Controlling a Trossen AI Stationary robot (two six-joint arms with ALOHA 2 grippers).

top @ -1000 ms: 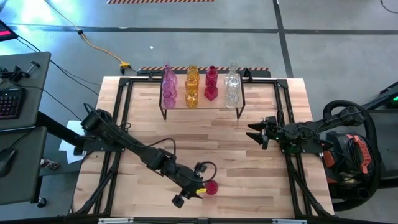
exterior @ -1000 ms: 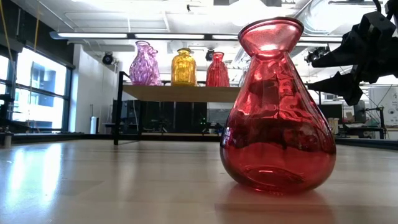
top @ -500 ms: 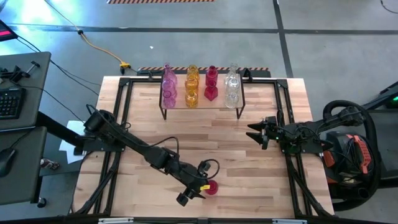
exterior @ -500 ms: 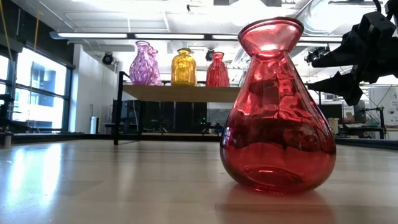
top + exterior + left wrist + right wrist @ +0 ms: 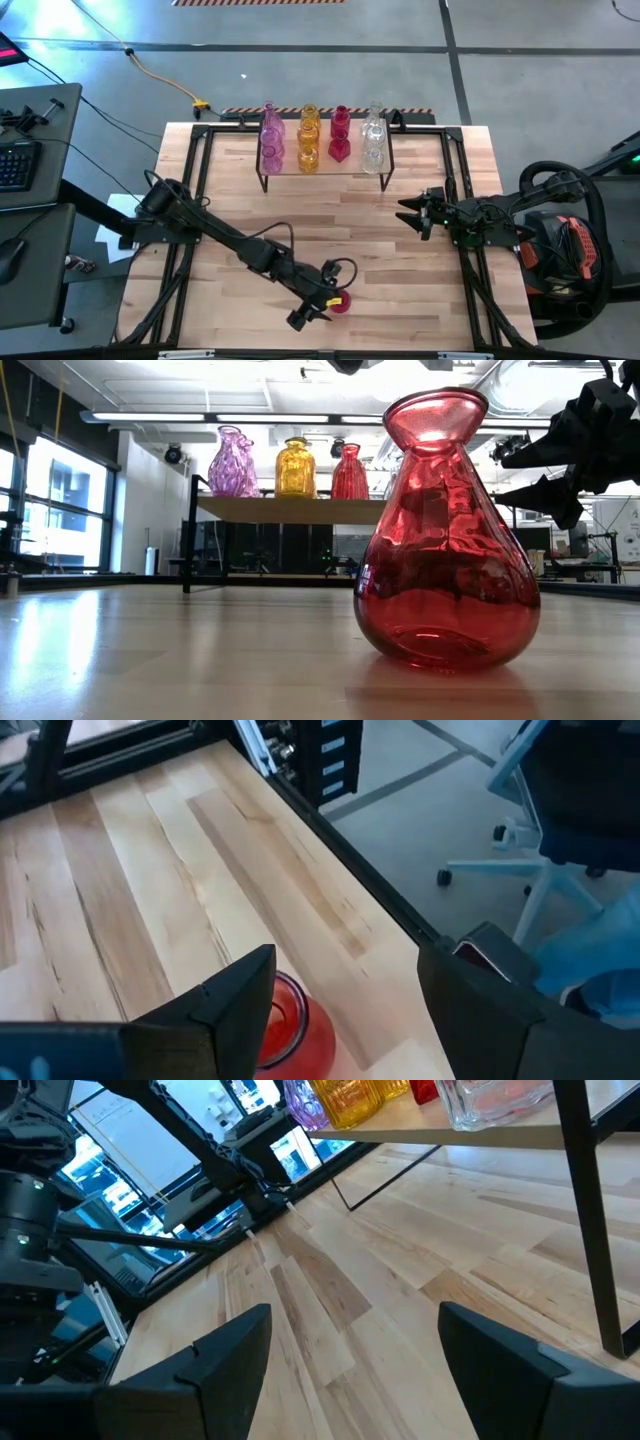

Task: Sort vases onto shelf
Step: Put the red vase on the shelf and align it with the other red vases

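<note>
A red vase point(image 5: 341, 300) stood upright on the tabletop point(image 5: 380, 230), near the front edge and about at the middle. The left gripper point(image 5: 325, 303) was right at it, well above the wood. In the left wrist view its jaws stood wide apart, and the red vase point(image 5: 290, 1025) sat between them – one dark finger point(image 5: 235, 995) was just at the vase's rim, the other point(image 5: 470, 1000) was apart from it. The jaws were not squeezing the vase. In the low view the red vase point(image 5: 447, 530) filled much of the picture, with a round belly and a narrow neck that opened out at the top. The shelf point(image 5: 322, 172) stood at the far side of the tabletop, in the middle. On it were vases in rows by color: pink ones point(image 5: 271, 135) at the left, then amber-yellow ones point(image 5: 309, 140), then red ones point(image 5: 340, 135), and clear ones point(image 5: 374, 140) at the right. The right gripper point(image 5: 408, 214) waited over the right part of the tabletop, well apart from the red vase, just in front of the shelf's right end. Its jaws were wide and held nothing – the right wrist view showed only bare wood between its two fingers point(image 5: 230, 1355), with the shelf's thin black leg point(image 5: 582, 1210) near.
</note>
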